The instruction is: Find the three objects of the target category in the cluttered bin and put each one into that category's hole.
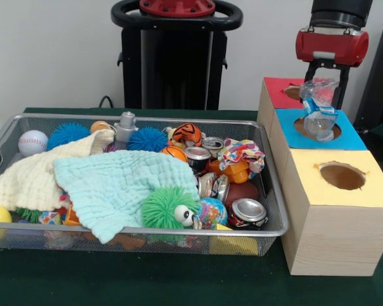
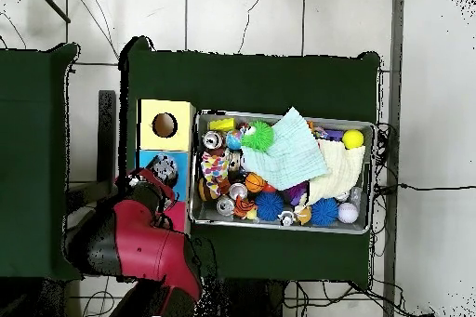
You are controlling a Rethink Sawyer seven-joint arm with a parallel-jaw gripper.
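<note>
From the front I can see my gripper (image 1: 323, 81) holding a crumpled clear plastic bottle (image 1: 319, 109), which hangs directly above the round hole of the blue-topped wooden box (image 1: 348, 136). The bottle's long axis runs nearly upright, tilted slightly, with its lower end at the rim of that hole. My fingers are pinched on the bottle's upper part.

The front view also shows the row of three boxes: a red-topped one (image 1: 277, 92) farthest back, the blue one in the middle, and a yellow-topped wooden box (image 1: 345, 191) nearest the camera, its hole empty. Beside them sits the wire mesh bin (image 1: 268, 224), crowded with a pale blue cloth (image 1: 118, 185), a cream cloth (image 1: 38, 175), a green fuzzy ball with eyes (image 1: 168, 208), a white baseball (image 1: 32, 142), crushed metal cans (image 1: 247, 211) and blue spiky balls (image 1: 147, 138).

From overhead, my red and black arm (image 2: 139, 244) covers the red box and part of the blue one, so the bottle is hard to make out there. That view shows the arm reaching in from the lower left at a slant, and the green table (image 2: 270, 76) under the bin.
</note>
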